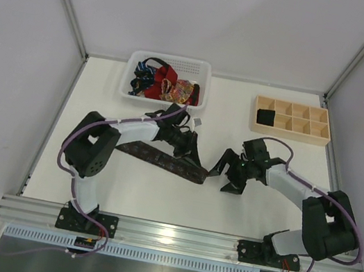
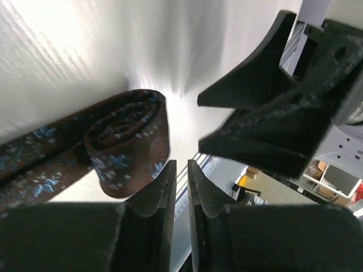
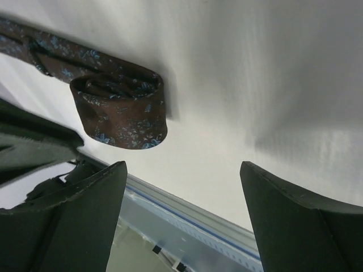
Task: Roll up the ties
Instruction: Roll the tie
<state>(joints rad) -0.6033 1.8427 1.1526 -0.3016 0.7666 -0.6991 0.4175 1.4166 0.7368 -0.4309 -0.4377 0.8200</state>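
Brown tie (image 1: 164, 159) has just its right end rolled, rest flat on table (image 1: 157, 198), more ties (image 1: 166, 85) wait in basket (image 1: 171, 59); left claw (image 2: 181, 170) narrow, right claw (image 3: 182, 167) wide, both empty.

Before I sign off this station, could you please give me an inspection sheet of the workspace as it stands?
Surface: white table, flat and evenly lit.
Job's things: dark patterned tie lying on the table, with a rolled end; more ties heaped in the white basket.
Clutter: wooden tray, with one dark item in a corner compartment.
Tools: left tool shut on nothing, beside the roll; right tool open, clear of it.
Cables: purple cables run along both arms.
Surroundings: white walls; metal rail at the near edge.
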